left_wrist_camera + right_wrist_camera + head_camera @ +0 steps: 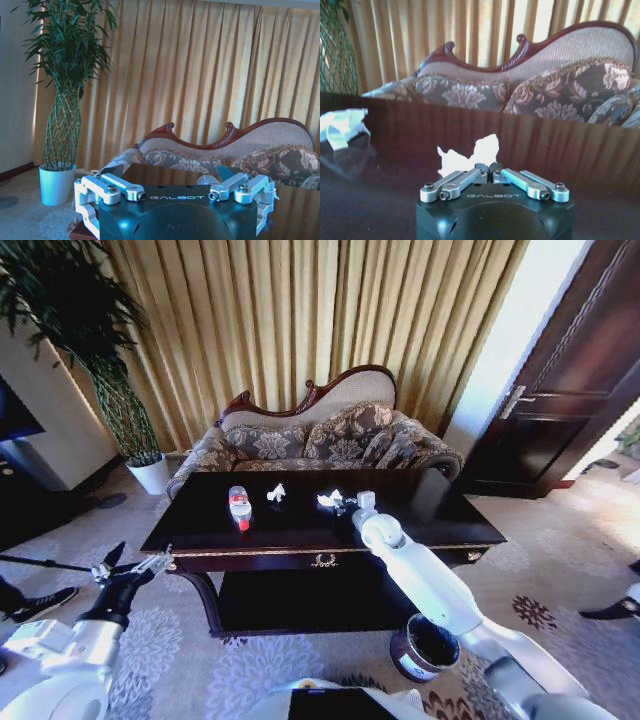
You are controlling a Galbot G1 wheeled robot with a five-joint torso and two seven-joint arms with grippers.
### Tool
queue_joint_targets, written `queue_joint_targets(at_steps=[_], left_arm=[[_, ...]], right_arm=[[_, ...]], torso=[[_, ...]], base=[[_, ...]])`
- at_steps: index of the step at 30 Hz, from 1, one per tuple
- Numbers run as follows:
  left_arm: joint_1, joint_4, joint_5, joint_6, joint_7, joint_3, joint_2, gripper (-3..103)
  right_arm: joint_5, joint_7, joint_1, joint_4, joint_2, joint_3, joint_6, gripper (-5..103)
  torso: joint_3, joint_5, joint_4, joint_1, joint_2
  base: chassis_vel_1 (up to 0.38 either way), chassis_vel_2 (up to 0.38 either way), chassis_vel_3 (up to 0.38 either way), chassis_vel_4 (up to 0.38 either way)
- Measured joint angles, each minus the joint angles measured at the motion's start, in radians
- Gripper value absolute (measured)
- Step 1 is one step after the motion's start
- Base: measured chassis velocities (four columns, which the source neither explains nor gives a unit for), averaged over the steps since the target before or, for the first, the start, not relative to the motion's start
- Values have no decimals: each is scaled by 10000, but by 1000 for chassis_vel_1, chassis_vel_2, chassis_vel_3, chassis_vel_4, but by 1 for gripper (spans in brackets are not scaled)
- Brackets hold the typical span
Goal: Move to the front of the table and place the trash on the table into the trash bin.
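The left gripper (pixel 135 565) hovers off the near-left corner of the table (pixel 420 525), above the carpet, with its fingers spread apart and nothing between them; the left wrist view shows the same splayed fingers (pixel 107 187) pointing toward the sofa (pixel 260 155) and the potted plant (pixel 62 100). On the tabletop, from left to right, lie the small clear bottle (pixel 240 507) with a red label and red cap, a crumpled white paper scrap (pixel 276 493), and a second paper scrap (pixel 330 499). The right gripper (pixel 347 505) reaches over the near edge of the table to this second scrap; in the right wrist view its fingers (pixel 465 177) are drawn together and clamped on the paper (pixel 470 155), which sticks up beyond them. The trash bin (pixel 425 647) stands on the carpet near the table's right front, beneath the right arm.
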Motion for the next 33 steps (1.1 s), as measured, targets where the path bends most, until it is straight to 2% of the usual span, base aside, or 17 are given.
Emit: queue_joint_targets(at_steps=[2, 7, 10, 11, 13, 14, 18, 20, 24, 30, 33], left_arm=[[-6, 0, 0, -1, 0, 11, 5, 100], [-120, 0, -17, 0, -22, 14, 19, 100], [-190, 0, -75, 12, -37, -24, 52, 100], [-190, 0, -75, 12, -37, -24, 52, 100], [-188, 0, -125, 14, -43, -54, 101, 100], [-188, 0, -125, 14, -43, -54, 101, 100], [-233, 0, -137, -3, -21, -32, 130, 100], [-253, 0, -127, -7, -11, -23, 132, 100], [-384, 0, -113, -28, 41, 35, 198, 100], [-452, 0, -116, -44, 58, 48, 404, 100], [-403, 1, -15, -288, 64, 119, 482, 100]], right_arm=[[15, 1, -37, 78, -26, 57, 95, 1], [81, -31, -483, 804, -290, 716, 906, 0], [214, -42, -1222, 1701, -630, 1739, 1201, 0], [214, -42, -1222, 1701, -630, 1739, 1201, 0], [226, -72, -2119, 2559, -918, 2755, 1309, 0], [226, -72, -2119, 2559, -918, 2755, 1309, 0], [-102, -55, -3645, 3838, -1170, 3994, 1520, 0], [-238, -52, -3960, 4044, -1177, 4198, 1553, 0], [-654, -27, -5608, 5036, -989, 5171, 1632, 0], [-976, -39, -6794, 5792, -614, 6014, 1795, 0], [-1118, -45, -7258, 6151, -393, 6387, 1848, 0]], torso=[[0, 0, 1, -1, 0], [0, 0, 2, 0, 0], [-1, 0, 1, 0, 0], [-1, 0, 1, 0, 0], [-1, 3, -4, 0, 0], [-1, 3, -4, 0, 0], [-2, 1, 2, -1, 1], [-2, 0, 1, -1, 1], [-2, 2, -1, -1, 1], [-2, 0, -2, -1, 1], [-1, -1, 1, 0, 0]], base=[[0, 0, 0, 0], [0, 0, 0, 0], [0, 0, 0, 0], [0, 0, 0, 0], [0, 0, 0, 0], [0, 0, 0, 0], [0, 0, 0, 0], [0, 0, 0, 0], [0, 0, 0, 0], [0, 0, 0, 0], [0, 0, 0, 0]])
